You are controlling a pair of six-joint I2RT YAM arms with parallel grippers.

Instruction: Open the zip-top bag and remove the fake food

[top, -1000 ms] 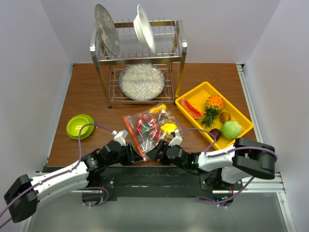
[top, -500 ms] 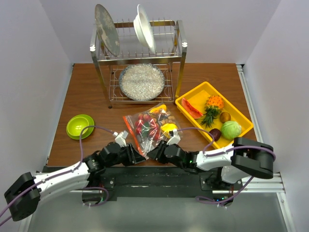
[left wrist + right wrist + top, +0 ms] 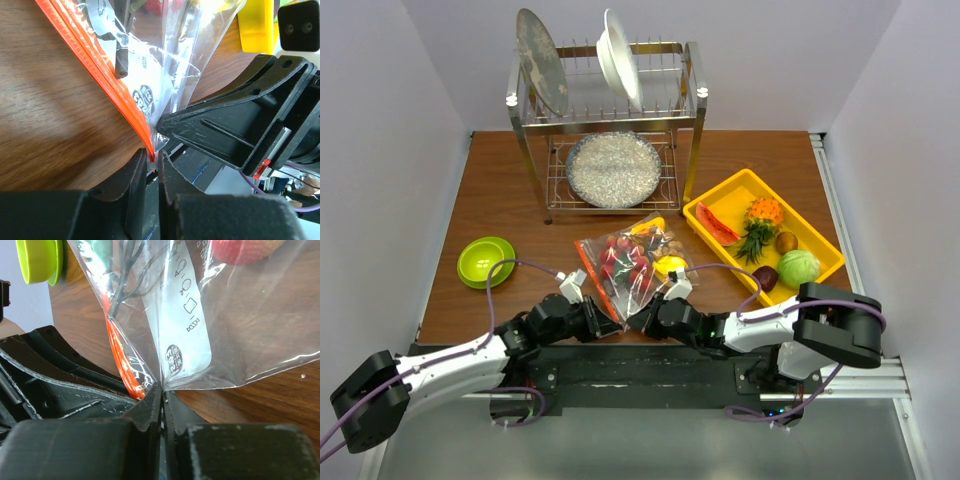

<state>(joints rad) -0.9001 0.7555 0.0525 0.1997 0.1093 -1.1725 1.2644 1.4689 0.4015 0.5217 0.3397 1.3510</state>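
Note:
The zip-top bag (image 3: 632,262) lies crinkled on the wooden table near the front edge, its orange-red zipper strip (image 3: 95,65) running along its left side. Fake food shows through the plastic: red pieces (image 3: 620,260) and a yellow piece (image 3: 670,264). My left gripper (image 3: 152,159) is shut on the near end of the zipper strip. My right gripper (image 3: 162,389) is shut on the clear plastic right beside it, below the white label (image 3: 180,335). In the top view the two grippers (image 3: 613,323) (image 3: 636,322) meet at the bag's near corner.
A yellow tray (image 3: 715,190) at the right holds a pineapple, a watermelon slice, a cabbage (image 3: 798,268) and other pieces. A metal dish rack (image 3: 690,110) with plates and a pan (image 3: 613,168) stands at the back. A green bowl (image 3: 485,261) sits at the left.
Both grippers have closed on the bag's near corner. The right gripper has shifted slightly left toward the left gripper, and the bag's corner is drawn in between them.

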